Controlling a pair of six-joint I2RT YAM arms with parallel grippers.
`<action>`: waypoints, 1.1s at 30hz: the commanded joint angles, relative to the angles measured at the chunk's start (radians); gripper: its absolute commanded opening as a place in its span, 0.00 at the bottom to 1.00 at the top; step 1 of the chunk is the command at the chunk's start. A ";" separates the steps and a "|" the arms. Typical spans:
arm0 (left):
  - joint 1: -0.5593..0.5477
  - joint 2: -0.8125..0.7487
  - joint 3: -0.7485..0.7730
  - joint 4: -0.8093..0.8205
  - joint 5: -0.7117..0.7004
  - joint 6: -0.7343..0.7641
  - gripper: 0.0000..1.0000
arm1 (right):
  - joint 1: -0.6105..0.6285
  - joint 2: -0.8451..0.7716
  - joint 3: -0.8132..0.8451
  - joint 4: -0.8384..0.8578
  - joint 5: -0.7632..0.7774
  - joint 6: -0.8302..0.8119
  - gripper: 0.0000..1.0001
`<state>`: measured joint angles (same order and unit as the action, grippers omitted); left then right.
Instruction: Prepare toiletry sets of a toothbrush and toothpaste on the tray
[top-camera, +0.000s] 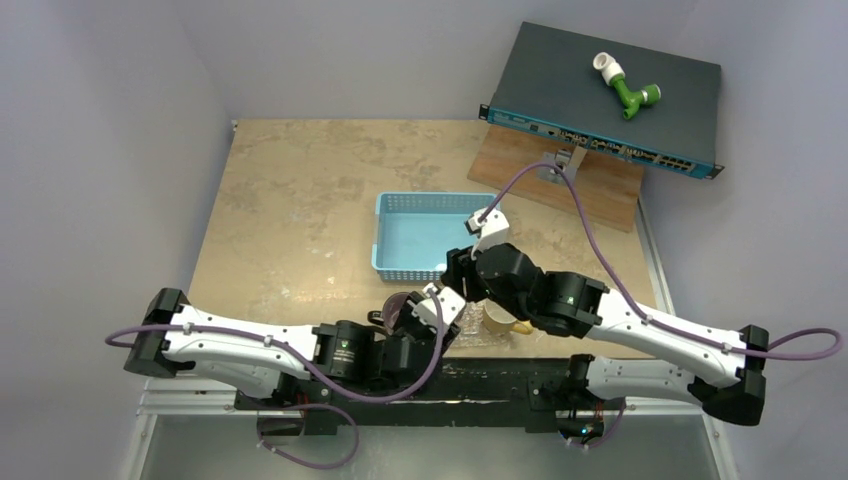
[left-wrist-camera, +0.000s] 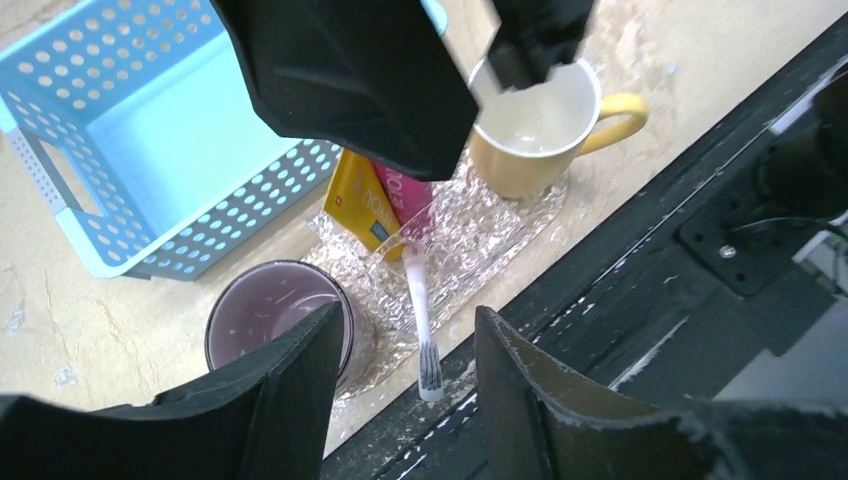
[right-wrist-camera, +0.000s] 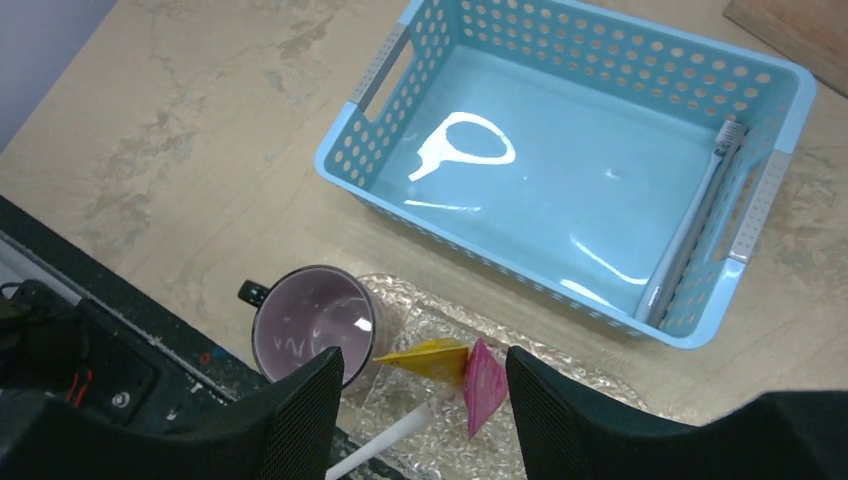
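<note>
1. The left gripper (left-wrist-camera: 408, 318) has its jaws parted above the tray (left-wrist-camera: 485, 240) and grips nothing.
2. A toothbrush (left-wrist-camera: 424, 335) lies on the tray, bristles at the near edge, apparently loose.
3. A yellow tube (left-wrist-camera: 358, 200) and a pink tube (left-wrist-camera: 405, 195) lie together beside it.
4. The right gripper (right-wrist-camera: 422, 355) is spread and empty; a second toothbrush (right-wrist-camera: 695, 215) lies in the blue basket (right-wrist-camera: 480, 250).

top: high over near edge, looks down, distant | wrists: close, looking down | both wrists share: tray (left-wrist-camera: 480, 245), basket (right-wrist-camera: 560, 45)

Light-blue basket (right-wrist-camera: 520, 40), glittery clear tray (left-wrist-camera: 500, 232), yellow toothpaste (left-wrist-camera: 358, 200), pink toothpaste (left-wrist-camera: 406, 192), purple cup (right-wrist-camera: 310, 325).
</note>
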<state>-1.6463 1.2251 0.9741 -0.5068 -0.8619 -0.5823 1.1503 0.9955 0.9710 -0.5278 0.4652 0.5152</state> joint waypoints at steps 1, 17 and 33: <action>-0.007 -0.062 0.081 -0.036 0.019 0.049 0.52 | -0.042 0.045 0.076 -0.033 0.055 -0.029 0.63; 0.063 -0.260 0.192 -0.306 0.121 0.045 0.82 | -0.253 0.291 0.174 -0.073 0.004 -0.075 0.61; 0.177 -0.497 0.143 -0.526 0.173 -0.009 0.92 | -0.373 0.513 0.177 -0.080 -0.021 -0.079 0.55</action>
<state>-1.4742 0.7536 1.1313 -0.9951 -0.6819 -0.5663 0.7933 1.4952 1.1336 -0.6140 0.4526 0.4442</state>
